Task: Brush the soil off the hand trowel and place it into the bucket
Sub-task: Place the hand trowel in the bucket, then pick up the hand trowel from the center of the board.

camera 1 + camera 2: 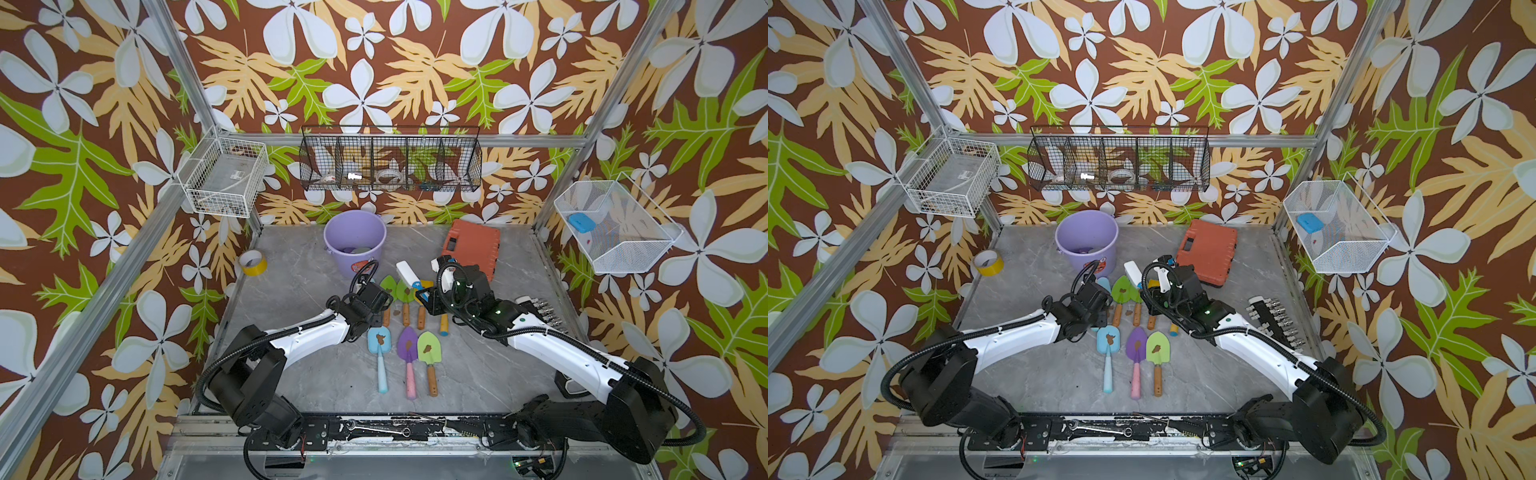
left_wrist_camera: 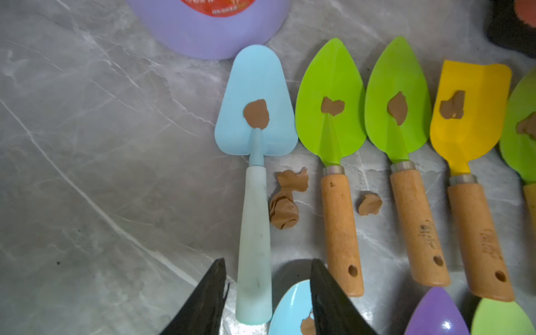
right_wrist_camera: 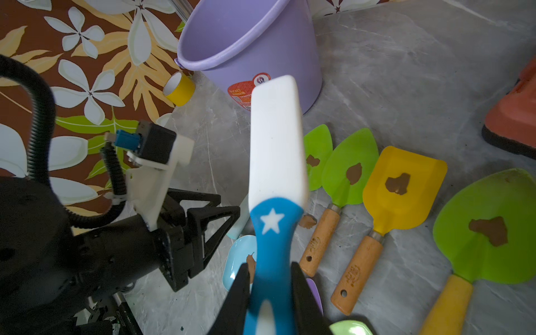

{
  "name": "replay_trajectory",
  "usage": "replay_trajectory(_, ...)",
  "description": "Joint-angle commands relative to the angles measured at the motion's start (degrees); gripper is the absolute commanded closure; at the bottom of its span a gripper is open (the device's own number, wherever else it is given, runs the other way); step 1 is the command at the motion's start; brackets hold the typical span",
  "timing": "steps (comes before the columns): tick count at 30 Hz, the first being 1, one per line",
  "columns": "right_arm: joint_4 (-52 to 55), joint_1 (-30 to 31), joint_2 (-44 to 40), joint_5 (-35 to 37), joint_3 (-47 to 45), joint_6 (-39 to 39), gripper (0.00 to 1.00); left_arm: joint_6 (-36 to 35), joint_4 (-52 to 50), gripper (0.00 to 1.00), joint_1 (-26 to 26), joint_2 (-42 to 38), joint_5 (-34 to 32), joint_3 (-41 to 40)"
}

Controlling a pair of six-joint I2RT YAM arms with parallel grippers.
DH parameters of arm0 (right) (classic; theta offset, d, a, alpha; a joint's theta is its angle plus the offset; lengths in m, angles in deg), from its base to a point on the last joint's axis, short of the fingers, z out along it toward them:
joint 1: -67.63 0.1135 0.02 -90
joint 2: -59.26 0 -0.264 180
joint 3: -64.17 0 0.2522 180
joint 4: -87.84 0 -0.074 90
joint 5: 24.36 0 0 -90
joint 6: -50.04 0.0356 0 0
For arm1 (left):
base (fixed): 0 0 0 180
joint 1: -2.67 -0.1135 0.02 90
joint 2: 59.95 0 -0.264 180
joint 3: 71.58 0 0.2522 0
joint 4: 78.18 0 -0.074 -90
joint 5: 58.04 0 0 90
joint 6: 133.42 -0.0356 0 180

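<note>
Item: robot test cell, lab-built. Marks: aluminium frame (image 1: 532, 141) boxing a grey marble-look tabletop (image 1: 299, 266); printed leaf-and-flower walls (image 1: 374, 62); wire baskets (image 1: 390, 158) hung left, far, right; my left arm (image 1: 307, 332) and right arm (image 1: 552, 349) mounted on a rail (image 1: 324, 429) along the near edge.

We've got two matching arms here, the left arm (image 1: 307, 332) and the right arm (image 1: 552, 345), each a glossy white forearm shell dotted with small dark screws, set between chunky matte-black joint housings. We see a ribbed black cable conduit (image 3: 43, 121) snaking along each one, cinched with a white zip tie (image 3: 116, 200), and little green lights (image 1: 496, 311) glowing by the right wrist. Up close, the left hand (image 2: 266, 264) shows black wedge-shaped fingers, and behind it we spot a white bracket (image 3: 156, 179) carrying a blue connector (image 3: 127, 142).
</note>
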Motion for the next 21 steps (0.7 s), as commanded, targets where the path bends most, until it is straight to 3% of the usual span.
replay_trajectory(1, -2.15, 0.13, -0.32, 0.56, 0.27, 0.15, 1.0, -0.49, 2.33, 0.5, -0.32, 2.17, 0.14, 0.47)
replay_trajectory(11, -2.47, 0.13, 0.36, 1.06, -0.22, 0.16, 1.0, 0.23, 2.69, 0.53, -2.58, 5.76, 0.95, -0.77)
replay_trajectory(21, -3.16, 0.13, 1.62, 1.09, -0.22, 0.09, 1.0, -1.76, 6.19, 0.65, -3.43, 7.7, 3.68, -2.51)
